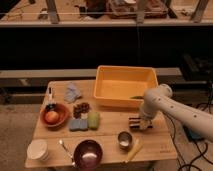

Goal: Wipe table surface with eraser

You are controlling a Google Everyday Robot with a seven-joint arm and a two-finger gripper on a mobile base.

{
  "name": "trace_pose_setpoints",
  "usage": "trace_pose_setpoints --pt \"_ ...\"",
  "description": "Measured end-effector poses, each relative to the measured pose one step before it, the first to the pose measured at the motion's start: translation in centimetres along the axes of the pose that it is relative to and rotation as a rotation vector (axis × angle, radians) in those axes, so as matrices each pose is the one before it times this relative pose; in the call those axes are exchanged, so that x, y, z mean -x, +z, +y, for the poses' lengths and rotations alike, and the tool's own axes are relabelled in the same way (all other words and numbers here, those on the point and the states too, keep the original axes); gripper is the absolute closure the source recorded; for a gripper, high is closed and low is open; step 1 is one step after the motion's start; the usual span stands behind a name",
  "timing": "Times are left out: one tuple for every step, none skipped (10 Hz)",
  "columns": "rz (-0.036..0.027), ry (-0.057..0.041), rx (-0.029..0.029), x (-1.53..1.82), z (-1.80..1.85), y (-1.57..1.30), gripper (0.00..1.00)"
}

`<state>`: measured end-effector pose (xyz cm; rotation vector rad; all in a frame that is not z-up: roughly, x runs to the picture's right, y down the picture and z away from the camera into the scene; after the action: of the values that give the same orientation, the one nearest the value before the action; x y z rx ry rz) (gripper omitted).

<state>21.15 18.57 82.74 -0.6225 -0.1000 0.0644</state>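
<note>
The light wooden table surface (107, 131) carries bowls, sponges and a bin. My gripper (138, 123) hangs low over its right half, just in front of the yellow bin and behind the metal cup, on the end of the white arm that reaches in from the right. It is shut on the eraser (134, 123), a small block with dark and light stripes that rests at table height. The fingers hide part of the block.
A yellow bin (125, 86) stands at the back right. In front sit a metal cup (124, 139), a yellow stick (133, 150), a purple bowl (88, 153) and a white cup (37, 149). To the left are blue and green sponges (84, 121), a brown lump (81, 108) and an orange bowl (55, 114).
</note>
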Motion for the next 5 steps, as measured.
trace_pose_setpoints --pt "-0.01268 -0.01104 -0.00327 0.152 1.02 -0.16 0.94" --pt "-0.00129 -0.00194 -0.0042 -0.211 0.776 -0.195 0.94" --pt "0.00458 0.01288 -0.00625 -0.988 0.579 -0.246 0.94" --pt "0.00634 0.01203 -0.00477 -1.02 0.04 -0.186 0.94" --pt "0.00917 0.01259 -0.00635 -1.275 -0.074 -0.215 0.94"
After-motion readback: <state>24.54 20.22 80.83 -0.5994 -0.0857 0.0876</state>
